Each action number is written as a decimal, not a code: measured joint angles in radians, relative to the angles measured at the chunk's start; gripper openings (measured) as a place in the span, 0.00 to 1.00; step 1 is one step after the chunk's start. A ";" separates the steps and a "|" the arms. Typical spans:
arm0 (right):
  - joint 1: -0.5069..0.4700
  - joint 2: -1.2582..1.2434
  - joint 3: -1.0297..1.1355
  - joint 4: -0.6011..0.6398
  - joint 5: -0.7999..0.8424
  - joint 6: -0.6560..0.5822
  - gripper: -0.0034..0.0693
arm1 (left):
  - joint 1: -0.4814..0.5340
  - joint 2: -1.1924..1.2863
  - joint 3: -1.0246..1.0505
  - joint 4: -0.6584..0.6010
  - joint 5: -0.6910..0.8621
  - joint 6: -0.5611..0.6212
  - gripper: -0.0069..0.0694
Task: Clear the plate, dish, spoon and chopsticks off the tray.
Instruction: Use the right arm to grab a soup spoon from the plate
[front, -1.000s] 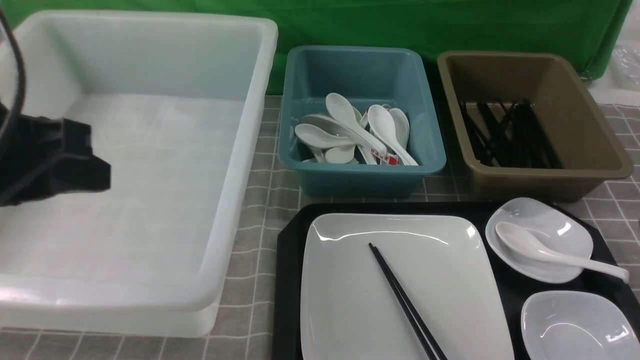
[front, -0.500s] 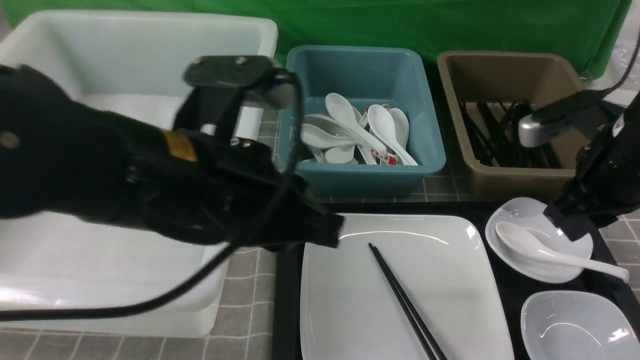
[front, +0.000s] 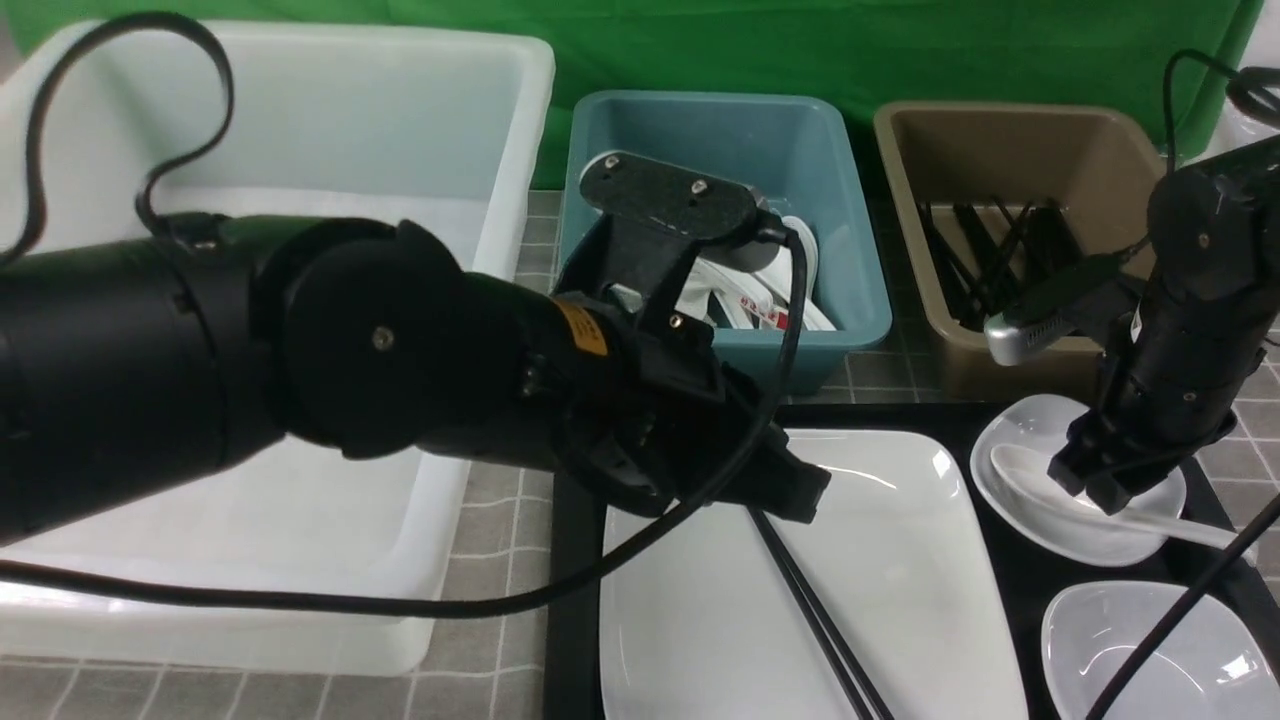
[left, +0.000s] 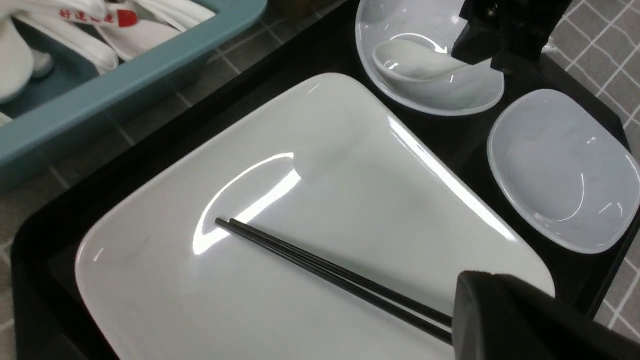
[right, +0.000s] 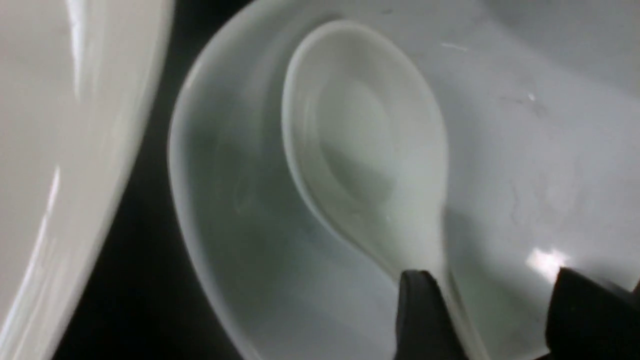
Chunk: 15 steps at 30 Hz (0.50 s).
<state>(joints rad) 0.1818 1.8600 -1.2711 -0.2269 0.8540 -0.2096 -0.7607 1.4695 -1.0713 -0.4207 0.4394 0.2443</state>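
Note:
The black tray (front: 570, 560) holds the big white plate (front: 900, 600) with the black chopsticks (front: 810, 610) lying across it. Right of the plate, a small white dish (front: 1040, 425) carries the spoon (front: 1020, 470), and a second small dish (front: 1150, 650) sits nearer. My left gripper (front: 800, 490) hovers over the plate's far left part, above the chopsticks' far tips; one finger (left: 500, 320) shows in the left wrist view, and it is shut and empty. My right gripper (right: 490, 280) is open, low in the dish, with the spoon (right: 365, 140) handle between its fingers.
A big white tub (front: 480, 300) stands at the left. Behind the tray are a blue tub (front: 850, 330) of white spoons and a brown tub (front: 1050, 350) of black chopsticks. A grey checked cloth covers the table.
My left arm has swung from the white tub across to the plate. My right arm has come into view and dropped onto the spoon's dish, its jaws opening.

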 joint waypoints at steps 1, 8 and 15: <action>0.000 0.006 0.000 0.000 0.000 0.000 0.60 | 0.000 0.000 -0.001 0.001 -0.001 0.000 0.09; 0.000 0.034 0.000 0.000 0.000 0.007 0.64 | 0.000 0.000 -0.003 0.001 -0.021 0.000 0.09; 0.000 0.049 -0.005 -0.002 0.012 0.027 0.64 | 0.000 0.000 -0.004 0.001 -0.024 0.000 0.09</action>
<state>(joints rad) 0.1818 1.9094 -1.2761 -0.2286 0.8656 -0.1825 -0.7607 1.4695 -1.0758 -0.4198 0.4152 0.2443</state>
